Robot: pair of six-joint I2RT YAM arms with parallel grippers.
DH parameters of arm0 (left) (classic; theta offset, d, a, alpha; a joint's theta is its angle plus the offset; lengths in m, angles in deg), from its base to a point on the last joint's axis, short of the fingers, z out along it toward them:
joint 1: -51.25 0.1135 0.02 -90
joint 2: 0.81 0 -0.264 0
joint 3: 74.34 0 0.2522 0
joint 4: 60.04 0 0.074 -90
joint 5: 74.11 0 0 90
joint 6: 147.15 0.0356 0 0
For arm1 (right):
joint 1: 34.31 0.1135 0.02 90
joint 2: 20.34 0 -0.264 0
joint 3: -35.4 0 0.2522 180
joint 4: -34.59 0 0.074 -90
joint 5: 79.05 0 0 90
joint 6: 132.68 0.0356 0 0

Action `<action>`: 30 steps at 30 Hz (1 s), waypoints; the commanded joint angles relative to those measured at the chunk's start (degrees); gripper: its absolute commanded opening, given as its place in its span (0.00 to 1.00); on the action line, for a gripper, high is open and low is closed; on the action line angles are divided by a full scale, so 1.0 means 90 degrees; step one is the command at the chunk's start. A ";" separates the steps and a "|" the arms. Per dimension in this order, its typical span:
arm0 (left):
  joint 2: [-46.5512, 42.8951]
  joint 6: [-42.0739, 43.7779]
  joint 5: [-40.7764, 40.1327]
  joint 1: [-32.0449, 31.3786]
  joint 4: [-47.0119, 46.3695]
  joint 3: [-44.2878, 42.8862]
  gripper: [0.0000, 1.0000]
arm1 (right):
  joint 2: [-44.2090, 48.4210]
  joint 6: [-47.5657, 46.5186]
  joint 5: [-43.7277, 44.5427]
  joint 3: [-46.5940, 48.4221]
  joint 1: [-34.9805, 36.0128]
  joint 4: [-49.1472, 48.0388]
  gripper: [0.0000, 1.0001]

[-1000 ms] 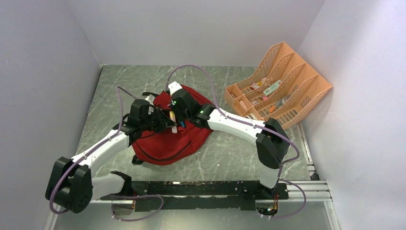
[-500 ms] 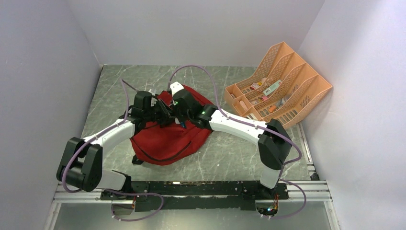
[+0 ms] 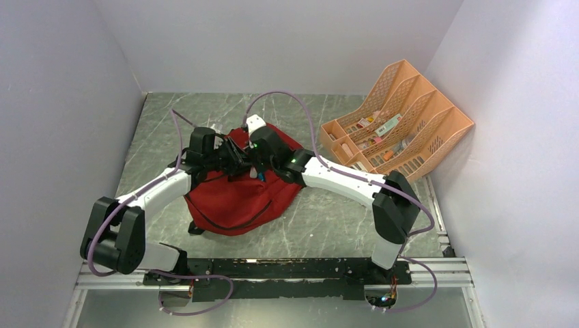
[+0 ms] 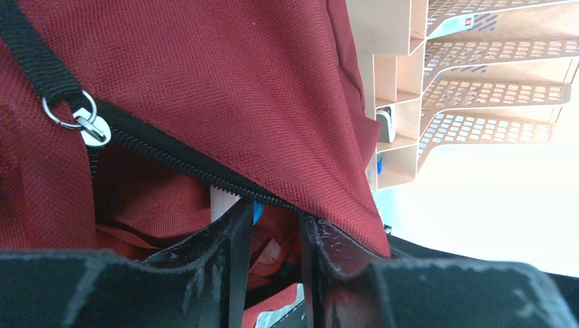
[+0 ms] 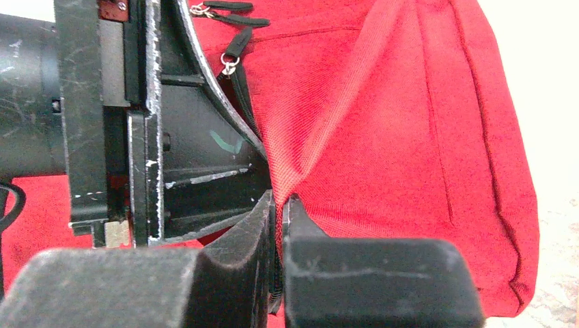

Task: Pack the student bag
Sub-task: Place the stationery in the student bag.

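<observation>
The dark-red student bag (image 3: 235, 201) lies mid-table with its zipper mouth (image 4: 171, 160) held apart. My right gripper (image 5: 280, 199) is shut on the bag's red fabric edge (image 5: 300, 171) and holds it up. My left gripper (image 4: 276, 208) sits at the mouth, open, with a narrow gap between its fingers and nothing in it. Just past the left fingertip, inside the bag, shows a white item with a blue end (image 4: 222, 201). In the top view both grippers meet over the bag's upper part (image 3: 247, 167), and the opening itself is hidden by them.
A peach mesh desk organiser (image 3: 399, 119) with several small items in its compartments leans at the back right, also visible past the bag (image 4: 471, 82). A metal zipper pull (image 4: 85, 123) hangs on a black strap. Grey walls close in on three sides.
The left arm pushed forward to the bag's mouth and its jaws parted; the yellow-white stick it carried is gone from between them. The right gripper kept its grip on the fabric.
</observation>
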 commanded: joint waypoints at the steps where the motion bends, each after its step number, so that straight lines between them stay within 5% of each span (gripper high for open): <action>1: -0.0339 0.0107 -0.0008 0.0039 -0.0155 -0.0056 0.33 | 0.0245 0.0173 -0.0130 -0.0102 0.0087 -0.0233 0.00; 5: -0.0705 0.0322 -0.0244 0.0041 0.0177 0.0129 0.29 | 0.0311 0.0253 -0.0087 0.0026 0.0083 -0.0016 0.00; 11: -0.1190 0.0948 -0.0697 0.0040 0.1012 0.0169 0.29 | 0.0865 0.0501 -0.0312 -0.0019 0.0073 0.0177 0.26; 19: -0.2315 0.1263 -0.1223 0.0044 0.1775 0.0722 0.29 | 0.2198 0.0918 0.0362 -0.1093 -0.0085 0.0705 0.37; 30: -0.3192 0.1572 -0.1984 0.0040 0.2612 0.0341 0.32 | 0.3440 0.1766 0.0516 -0.2925 -0.2422 0.2049 0.46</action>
